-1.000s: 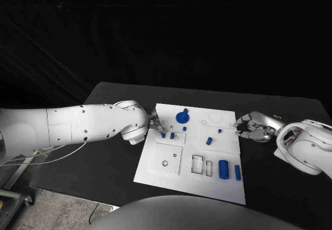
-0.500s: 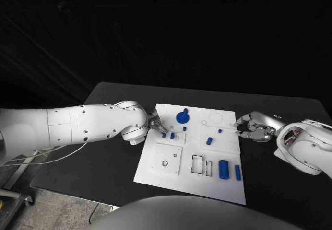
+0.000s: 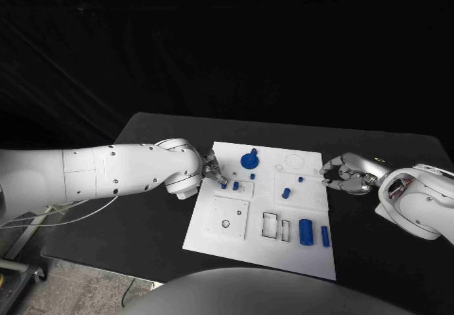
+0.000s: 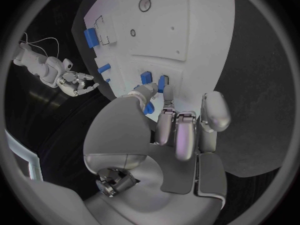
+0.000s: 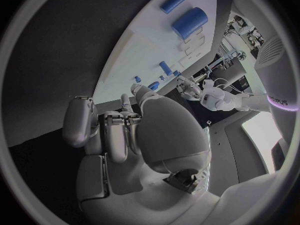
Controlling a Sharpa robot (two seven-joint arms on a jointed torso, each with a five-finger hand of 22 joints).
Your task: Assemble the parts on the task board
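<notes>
On the near part of the task board (image 3: pixel 227 230) a thick blue cylinder (image 3: pixel 306 231) and a thinner blue bar (image 3: pixel 325 236) lay side by side, long axes running from me toward the far edge. Farther off, my left hand (image 3: pixel 214 170) had its fingertips down at a small upright blue peg (image 3: pixel 223 185) near the board's left edge; I could not tell whether it gripped. My right hand (image 3: pixel 345 176) sat curled and empty beside the right edge.

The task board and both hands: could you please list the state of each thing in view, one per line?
Task board: flat on the black table.
Round blue part: sits on the board's far side.
Large blue cylinder: lying on its side near the board's right edge.
Slim blue cylinder: lying beside it.
Left hand: fingertips at a small blue peg; grip unclear.
Right hand: fingers curled, holding nothing, at the board's right edge.
</notes>
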